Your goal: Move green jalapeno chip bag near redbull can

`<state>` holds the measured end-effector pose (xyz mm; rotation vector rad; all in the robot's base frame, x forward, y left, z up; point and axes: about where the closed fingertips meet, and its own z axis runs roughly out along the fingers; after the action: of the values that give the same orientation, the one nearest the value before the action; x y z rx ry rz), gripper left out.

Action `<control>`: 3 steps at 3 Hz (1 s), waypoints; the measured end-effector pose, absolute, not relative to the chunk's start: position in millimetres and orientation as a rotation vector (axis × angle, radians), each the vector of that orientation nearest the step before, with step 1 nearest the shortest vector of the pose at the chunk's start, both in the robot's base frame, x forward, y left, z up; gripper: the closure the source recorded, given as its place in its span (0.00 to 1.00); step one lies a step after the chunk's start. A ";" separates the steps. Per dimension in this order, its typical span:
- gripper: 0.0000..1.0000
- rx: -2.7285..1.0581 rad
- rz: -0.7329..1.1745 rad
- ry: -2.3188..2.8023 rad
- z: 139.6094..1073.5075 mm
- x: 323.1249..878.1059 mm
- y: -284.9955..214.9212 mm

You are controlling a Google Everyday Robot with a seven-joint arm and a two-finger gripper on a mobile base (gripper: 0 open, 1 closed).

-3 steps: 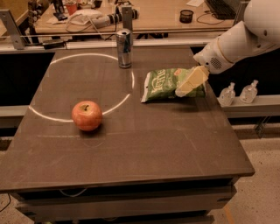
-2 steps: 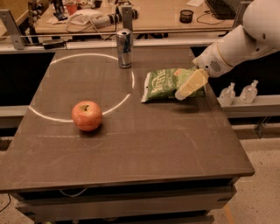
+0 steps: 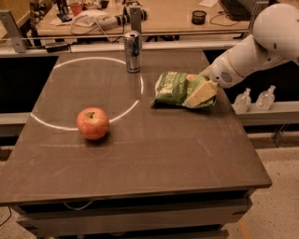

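Note:
The green jalapeno chip bag (image 3: pixel 176 87) lies on the dark table, right of centre, near the right edge. My gripper (image 3: pixel 202 94) reaches in from the right on a white arm and is closing on the bag's right end, with one cream finger (image 3: pixel 200 95) lying over it. The bag rests on the table. The redbull can (image 3: pixel 132 51) stands upright at the back of the table, to the left of and behind the bag, about a bag's width away.
A red apple (image 3: pixel 93 123) sits at the left middle of the table (image 3: pixel 140 158), on a white circle line. Two small clear bottles (image 3: pixel 254 99) stand on a ledge to the right. A cluttered desk (image 3: pixel 163 11) lies behind.
The gripper has sunk slightly onto the bag's right end. The bag, can and apple stay where they were.

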<state>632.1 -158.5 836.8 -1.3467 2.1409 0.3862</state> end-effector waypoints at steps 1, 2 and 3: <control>0.64 -1.296 0.359 2.159 835.6 633.3 -162.7; 0.88 -1.184 0.297 2.150 845.0 638.9 -174.3; 1.00 -1.096 0.263 2.116 855.1 654.8 -176.9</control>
<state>654.8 -176.9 855.1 -1.0956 2.1161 0.2631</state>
